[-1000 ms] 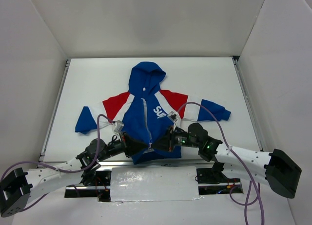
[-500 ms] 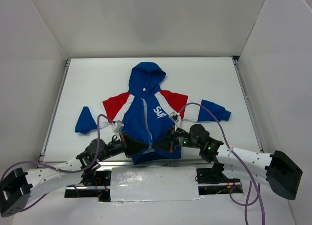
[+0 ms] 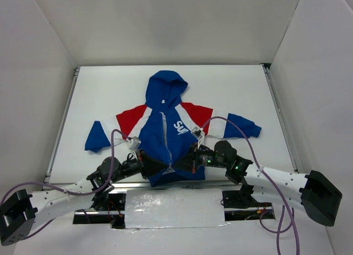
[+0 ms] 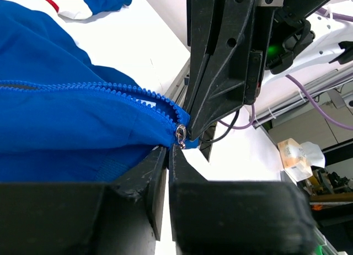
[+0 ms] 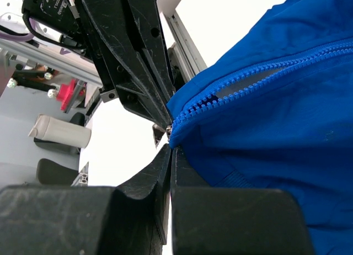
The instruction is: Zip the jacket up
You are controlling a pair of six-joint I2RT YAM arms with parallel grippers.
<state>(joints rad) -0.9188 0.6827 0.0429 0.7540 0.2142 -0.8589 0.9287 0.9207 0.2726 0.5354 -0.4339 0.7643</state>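
Note:
The blue, red and white jacket (image 3: 165, 128) lies flat, hood away from me. Its zipper (image 4: 99, 86) is open along the length that shows. The metal slider (image 4: 180, 132) sits at the bottom hem. Both grippers meet at that hem corner. My left gripper (image 4: 168, 150) has its jaws a thin slit apart, their tips just under the slider and touching the blue cloth. My right gripper (image 5: 172, 150) is shut on the blue hem right beside the zipper's lower end (image 5: 175, 122). From above, the left gripper (image 3: 164, 168) and the right gripper (image 3: 177, 165) face each other.
The hem hangs close to the table's near edge, beside a metal rail (image 5: 185, 45). A silver plate (image 3: 174, 208) lies between the arm bases. White walls enclose the white table (image 3: 231, 89). Purple cables (image 3: 113, 150) loop over both arms.
The right jaws have closed onto the hem. The left jaws, pressed together before, have parted a little. Neither arm has moved much.

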